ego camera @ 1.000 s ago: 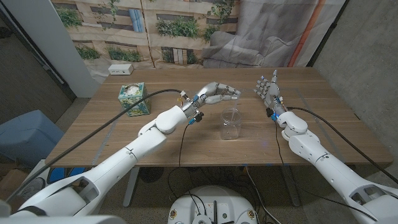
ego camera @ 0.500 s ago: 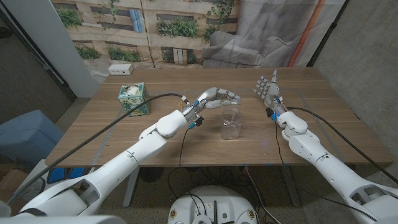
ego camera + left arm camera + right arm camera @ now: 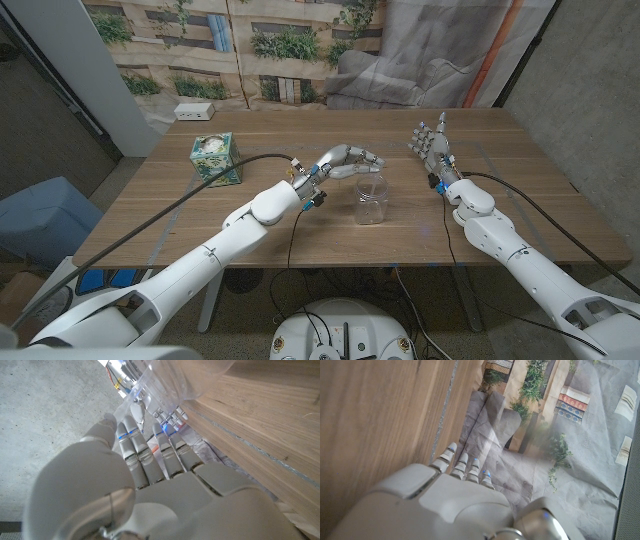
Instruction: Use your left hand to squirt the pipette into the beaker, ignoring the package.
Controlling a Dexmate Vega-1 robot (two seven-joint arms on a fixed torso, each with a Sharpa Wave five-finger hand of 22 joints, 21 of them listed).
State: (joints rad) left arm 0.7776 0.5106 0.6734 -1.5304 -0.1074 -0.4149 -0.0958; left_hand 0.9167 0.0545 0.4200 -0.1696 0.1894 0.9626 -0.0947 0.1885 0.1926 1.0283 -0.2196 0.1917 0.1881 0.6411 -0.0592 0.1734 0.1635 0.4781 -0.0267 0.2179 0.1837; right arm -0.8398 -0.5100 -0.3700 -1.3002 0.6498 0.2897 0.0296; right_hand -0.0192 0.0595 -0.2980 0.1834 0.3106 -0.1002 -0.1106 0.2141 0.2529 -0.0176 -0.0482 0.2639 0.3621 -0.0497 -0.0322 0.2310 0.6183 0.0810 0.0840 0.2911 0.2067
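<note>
Both hands are up: the left hand (image 3: pixel 352 158), mid-frame, hovers with fingers curled just above the clear beaker (image 3: pixel 372 198), presumably to aim the pipette; I cannot tell its grip. Right hand (image 3: pixel 430 143) waits spread, right of centre.

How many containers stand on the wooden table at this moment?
2. A clear beaker stands near the table's middle, just under the fingers of the left hand. A green package stands toward the table's left side, apart from both hands. Nothing seems hidden.
</note>
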